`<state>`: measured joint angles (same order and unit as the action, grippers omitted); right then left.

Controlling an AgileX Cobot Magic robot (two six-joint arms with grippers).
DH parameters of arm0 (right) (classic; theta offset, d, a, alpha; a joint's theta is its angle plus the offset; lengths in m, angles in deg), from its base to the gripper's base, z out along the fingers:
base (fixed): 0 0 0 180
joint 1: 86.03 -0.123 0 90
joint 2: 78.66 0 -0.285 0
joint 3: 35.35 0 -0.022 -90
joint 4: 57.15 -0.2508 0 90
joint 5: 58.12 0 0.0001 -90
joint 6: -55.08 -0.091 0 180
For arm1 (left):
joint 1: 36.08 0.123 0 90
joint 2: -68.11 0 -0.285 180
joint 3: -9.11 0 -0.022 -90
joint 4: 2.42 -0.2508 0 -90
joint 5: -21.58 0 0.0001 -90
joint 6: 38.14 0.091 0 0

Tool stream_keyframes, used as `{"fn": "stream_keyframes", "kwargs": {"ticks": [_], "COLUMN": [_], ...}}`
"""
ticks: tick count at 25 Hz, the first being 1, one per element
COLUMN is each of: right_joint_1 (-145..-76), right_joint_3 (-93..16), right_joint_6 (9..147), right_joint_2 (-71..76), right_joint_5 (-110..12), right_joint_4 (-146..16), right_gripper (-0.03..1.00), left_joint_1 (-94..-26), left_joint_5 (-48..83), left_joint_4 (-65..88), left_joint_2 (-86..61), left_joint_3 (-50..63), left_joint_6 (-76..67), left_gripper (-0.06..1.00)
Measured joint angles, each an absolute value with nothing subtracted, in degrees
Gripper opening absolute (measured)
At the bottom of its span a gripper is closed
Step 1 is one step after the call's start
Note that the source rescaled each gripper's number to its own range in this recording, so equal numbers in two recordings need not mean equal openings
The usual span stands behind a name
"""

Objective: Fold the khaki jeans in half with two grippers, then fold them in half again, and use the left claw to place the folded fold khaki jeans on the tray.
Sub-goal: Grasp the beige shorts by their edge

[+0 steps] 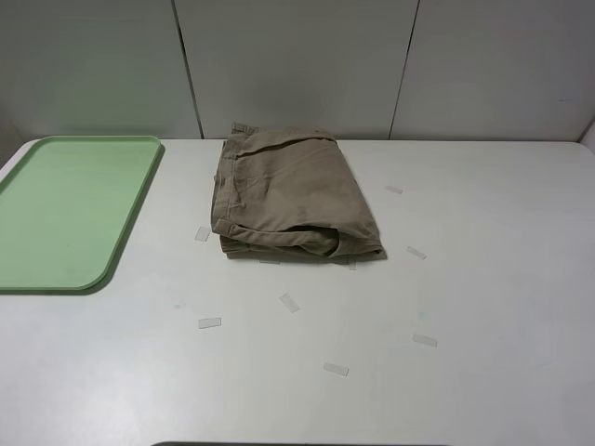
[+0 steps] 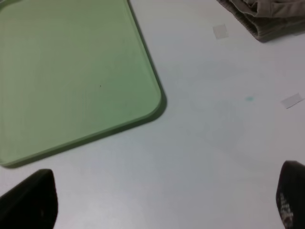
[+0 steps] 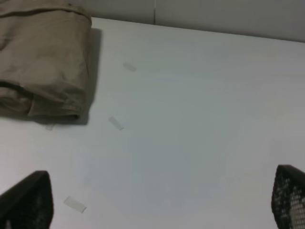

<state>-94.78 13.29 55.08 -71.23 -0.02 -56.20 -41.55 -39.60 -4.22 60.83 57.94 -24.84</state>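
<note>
The khaki jeans (image 1: 290, 193) lie folded into a thick bundle at the back middle of the white table, with nothing touching them. A corner of the khaki jeans (image 2: 267, 19) shows in the left wrist view, and the folded stack of khaki jeans (image 3: 43, 62) appears in the right wrist view. The mint-green tray (image 1: 65, 209) sits bare at the left; its rounded corner shows as the tray (image 2: 71, 71). Neither arm appears in the high view. My left gripper (image 2: 164, 200) is open above bare table near the tray. My right gripper (image 3: 162, 205) is open over bare table, apart from the jeans.
Several small clear tape strips (image 1: 290, 302) are stuck on the table (image 1: 483, 279) around and in front of the jeans. A grey panelled wall (image 1: 297, 65) closes the back edge.
</note>
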Motion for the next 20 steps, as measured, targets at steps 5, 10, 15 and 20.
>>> {"fn": "stream_keyframes", "kwargs": {"ticks": [5,10,15,20], "right_joint_1": [-94.78,-94.78,-94.78,-94.78], "right_joint_3": [13.29,13.29,13.29,13.29], "right_joint_6": [55.08,55.08,55.08,55.08], "right_joint_2": [-71.23,-71.23,-71.23,-71.23], "right_joint_5": [-0.02,-0.02,-0.02,-0.02], "right_joint_4": [-56.6,-56.68,-57.15,-57.15], "right_gripper": [1.0,1.0,1.0,1.0], "left_joint_1": [-41.55,-41.55,-41.55,-41.55], "left_joint_5": [-39.5,-39.5,-39.5,-39.5], "left_joint_4": [-4.22,-4.22,-4.22,-4.22], "left_joint_2": [60.83,60.83,60.83,60.83], "left_joint_3": [57.94,57.94,57.94,57.94], "left_joint_6": [-24.84,-24.84,-24.84,-24.84], "left_gripper": [0.91,0.91,0.91,0.91]}}
